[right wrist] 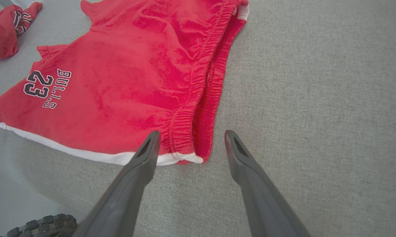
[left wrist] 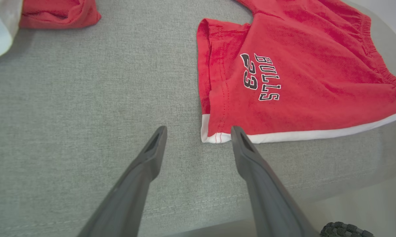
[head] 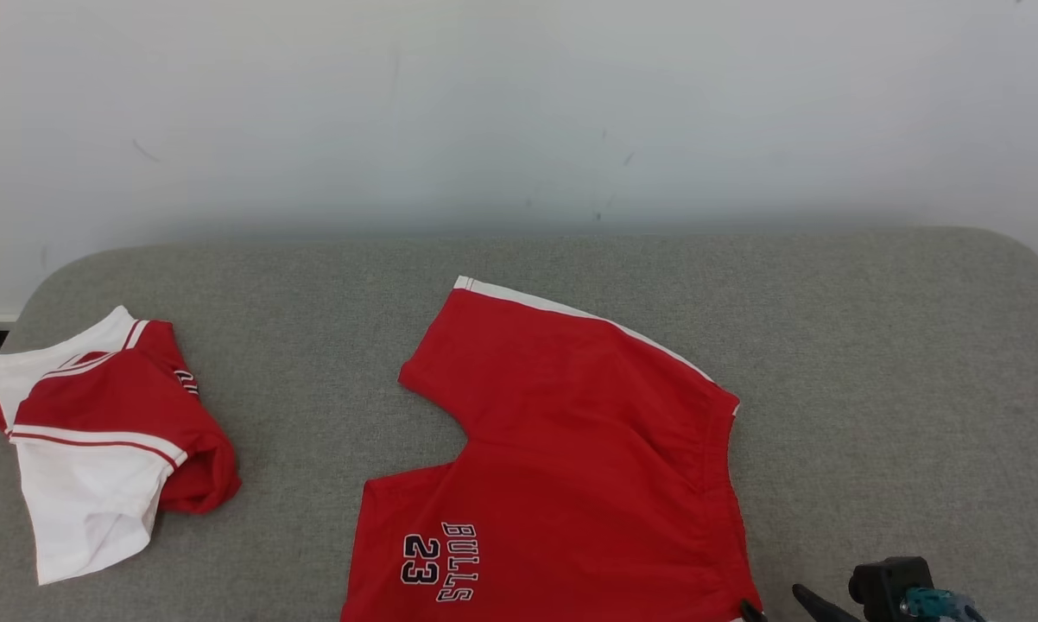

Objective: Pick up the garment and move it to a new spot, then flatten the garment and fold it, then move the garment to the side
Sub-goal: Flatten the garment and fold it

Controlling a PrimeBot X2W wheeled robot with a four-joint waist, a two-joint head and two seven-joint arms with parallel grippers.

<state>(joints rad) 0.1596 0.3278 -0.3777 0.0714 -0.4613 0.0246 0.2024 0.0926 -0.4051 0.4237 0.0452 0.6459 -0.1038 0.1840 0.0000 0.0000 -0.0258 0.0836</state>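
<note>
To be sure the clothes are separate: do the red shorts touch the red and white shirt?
Apart. The head view plainly shows a strip of bare grey cushion between the shorts and the shirt.

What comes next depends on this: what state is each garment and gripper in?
Red Bulls shorts: spread mostly flat, unfolded, not held.
Red-and-white shirt: bunched up, lying apart to the left.
Left gripper: open, empty, at the shorts' hem corner.
Right gripper: open, empty, at the shorts' waistband corner.
</note>
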